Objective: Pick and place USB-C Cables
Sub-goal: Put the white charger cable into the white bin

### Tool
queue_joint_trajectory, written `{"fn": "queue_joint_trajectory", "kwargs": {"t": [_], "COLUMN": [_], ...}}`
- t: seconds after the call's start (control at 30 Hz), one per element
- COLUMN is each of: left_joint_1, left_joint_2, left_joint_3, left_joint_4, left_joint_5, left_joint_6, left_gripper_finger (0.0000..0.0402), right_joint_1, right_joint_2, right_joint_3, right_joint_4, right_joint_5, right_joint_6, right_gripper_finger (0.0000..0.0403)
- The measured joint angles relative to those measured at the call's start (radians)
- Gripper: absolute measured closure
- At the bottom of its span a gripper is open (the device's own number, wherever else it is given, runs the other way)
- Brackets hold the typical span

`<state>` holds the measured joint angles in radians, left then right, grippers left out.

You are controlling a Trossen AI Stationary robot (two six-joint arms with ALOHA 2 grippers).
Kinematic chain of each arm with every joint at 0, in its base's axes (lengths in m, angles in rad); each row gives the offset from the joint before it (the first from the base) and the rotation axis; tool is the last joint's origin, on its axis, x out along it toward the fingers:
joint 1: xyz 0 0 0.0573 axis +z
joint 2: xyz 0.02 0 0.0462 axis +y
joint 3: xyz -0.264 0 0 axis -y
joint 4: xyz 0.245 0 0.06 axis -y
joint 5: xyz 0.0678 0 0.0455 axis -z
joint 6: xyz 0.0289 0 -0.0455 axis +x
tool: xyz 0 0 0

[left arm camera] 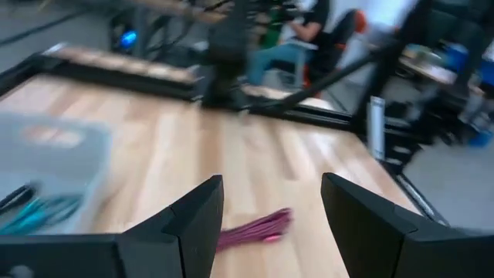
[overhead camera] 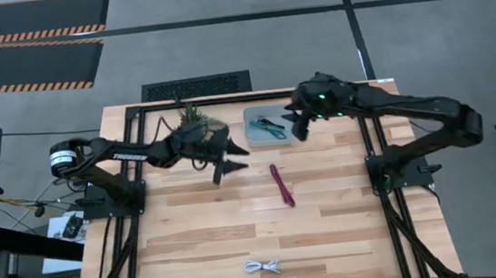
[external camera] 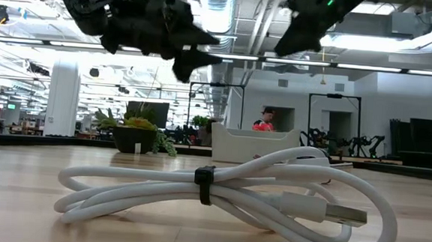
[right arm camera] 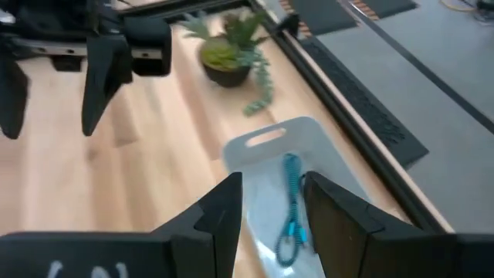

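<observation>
High view: left gripper (overhead camera: 231,165) jaws spread, empty, above the tabletop (overhead camera: 348,230) near the maroon cable (overhead camera: 283,185); right gripper (overhead camera: 300,125) jaws spread over the tray (overhead camera: 251,116) — teal cable (overhead camera: 272,129) binned. White cable (overhead camera: 263,267) waits — black seemingly binned too.

The surface (overhead camera: 211,225) is seen whole from straight above in the high view. The low view is set at surface height, very close to the white cable (external camera: 219,192), facing the far room. The grey tray (right arm camera: 266,193) is shared by both wrist views, looking forward and down.
</observation>
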<state>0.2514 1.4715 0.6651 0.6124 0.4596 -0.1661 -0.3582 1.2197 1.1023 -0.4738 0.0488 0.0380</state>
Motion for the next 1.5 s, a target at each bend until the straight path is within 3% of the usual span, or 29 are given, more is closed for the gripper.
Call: {"fn": "queue_joint_trajectory", "kwargs": {"t": [0.1,0.17,0.3,0.43,0.57,0.67,0.8,0.97,1.17,1.5], "left_joint_1": [-0.077,-0.129,-0.208,-0.245,-0.253,-0.244,-0.239,-0.293,-0.454,-0.521], "left_joint_2": [0.0,0.0,0.003,0.003,0.003,0.003,0.003,0.003,0.003,0.002], "left_joint_3": [0.01,0.028,0.078,0.14,0.183,0.191,0.191,0.191,0.19,0.19], "left_joint_4": [0.028,0.025,-0.061,-0.145,-0.226,-0.238,-0.297,-0.595,-0.837,-0.825], "left_joint_5": [-0.053,-0.14,-0.294,-0.375,-0.35,-0.292,-0.139,-0.001,-0.091,-0.25], "left_joint_6": [0.047,0.07,0.134,0.188,0.304,0.309,0.225,0.107,-0.009,-0.146], "left_gripper_finger": [0.0194,0.0194,0.0194,0.0194,0.0193,0.0187,0.0182,0.0182,0.0182,0.0182], "right_joint_1": [0.05,0.082,0.14,0.187,0.223,0.246,0.279,0.308,0.326,0.328], "right_joint_2": [-0.073,-0.114,-0.167,-0.177,-0.16,-0.139,-0.112,-0.072,-0.022,0.044], "right_joint_3": [0.0,0.0,0.0,0.0,0.0,0.0,0.0,0.0,0.0,-0.001], "right_joint_4": [-0.064,-0.107,-0.151,-0.173,-0.18,-0.181,-0.184,-0.185,-0.186,-0.203], "right_joint_5": [0.0,0.0,0.0,0.001,0.002,0.002,0.003,0.003,0.003,0.002], "right_joint_6": [0.019,0.035,0.075,0.098,0.1,0.123,0.141,0.141,0.139,0.138], "right_gripper_finger": [0.0239,0.0241,0.0245,0.0249,0.0252,0.0253,0.0252,0.0257,0.0262,0.0258]}}
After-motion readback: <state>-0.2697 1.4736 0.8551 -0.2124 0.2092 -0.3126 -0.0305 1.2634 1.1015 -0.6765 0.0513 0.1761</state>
